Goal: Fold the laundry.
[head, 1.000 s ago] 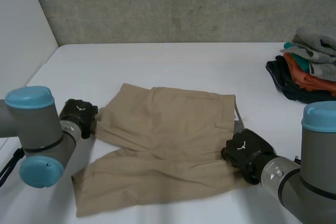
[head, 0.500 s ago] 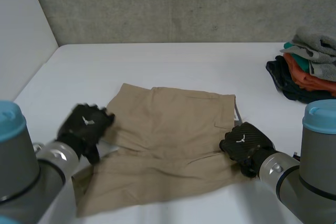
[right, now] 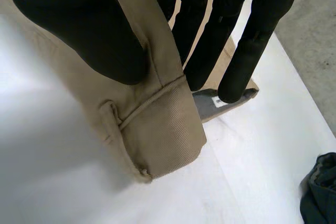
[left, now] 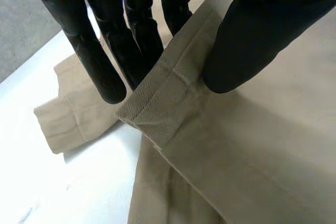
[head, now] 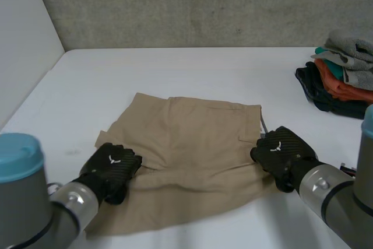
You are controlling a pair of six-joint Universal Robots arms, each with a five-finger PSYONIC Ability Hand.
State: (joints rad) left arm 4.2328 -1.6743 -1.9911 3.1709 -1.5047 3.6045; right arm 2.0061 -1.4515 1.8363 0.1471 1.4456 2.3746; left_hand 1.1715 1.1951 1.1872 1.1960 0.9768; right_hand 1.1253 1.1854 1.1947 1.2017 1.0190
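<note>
White flat table (head: 192, 68): tan cotton shorts (head: 192, 138) lie flat in the middle of it.
Black left hand (head: 111, 170): at the near left end of the shorts, thumb and fingers (left: 105, 56) pinching the leg hem.
Black right hand (head: 282, 154): at the right end of the shorts, thumb and fingers (right: 210, 40) pinching the waist edge.
Heap of mixed coloured clothes (head: 341, 80): far right of the shorts.
Grey concrete wall (head: 192, 4): behind the shorts.
Could go wrong: a pinch may slip, or one hand may lift faster, and then the fold turns out crooked.
</note>
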